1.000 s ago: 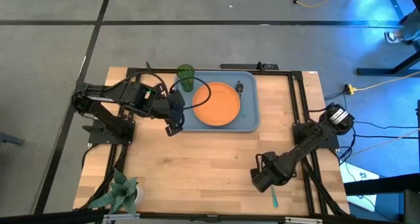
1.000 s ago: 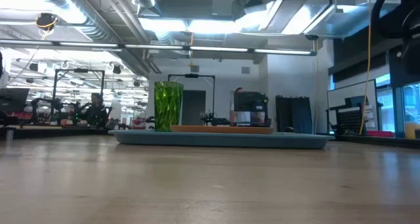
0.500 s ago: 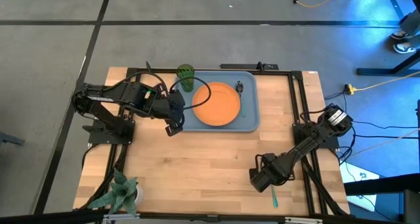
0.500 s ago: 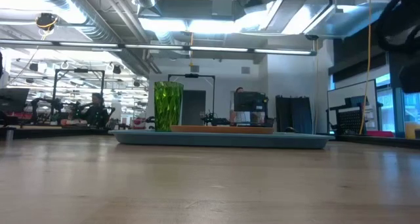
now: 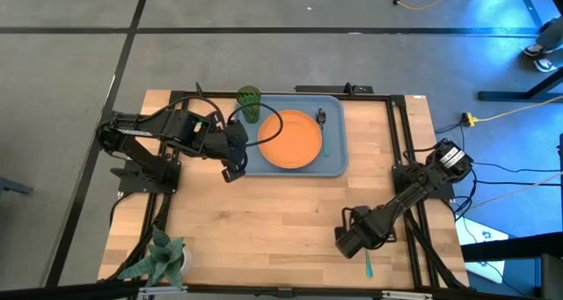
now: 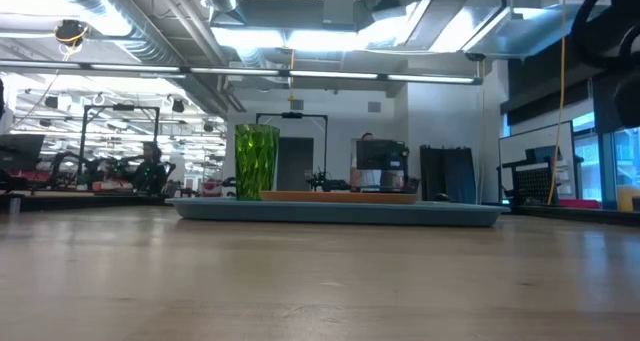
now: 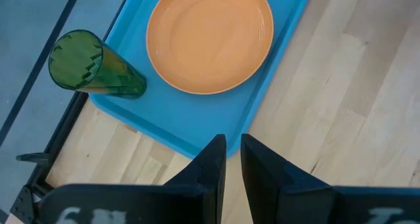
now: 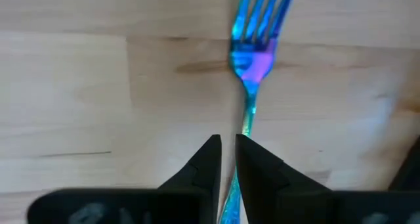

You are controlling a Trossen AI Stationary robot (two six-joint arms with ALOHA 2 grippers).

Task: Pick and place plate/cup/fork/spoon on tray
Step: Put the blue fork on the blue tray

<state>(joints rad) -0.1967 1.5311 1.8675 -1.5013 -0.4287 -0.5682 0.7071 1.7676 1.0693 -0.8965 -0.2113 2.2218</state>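
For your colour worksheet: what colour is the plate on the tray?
Plain orange; the plate shows best in the left wrist view.

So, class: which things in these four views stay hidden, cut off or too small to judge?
- Fork: right wrist view's edge cuts its tine tips; in the high view the right gripper covers the tines, so grip is uncertain.
- Spoon: tiny in the high view; contact with the plate is unclear.
- Tray: low view shows only its rim.
- Left gripper: nearly closed, holding nothing.
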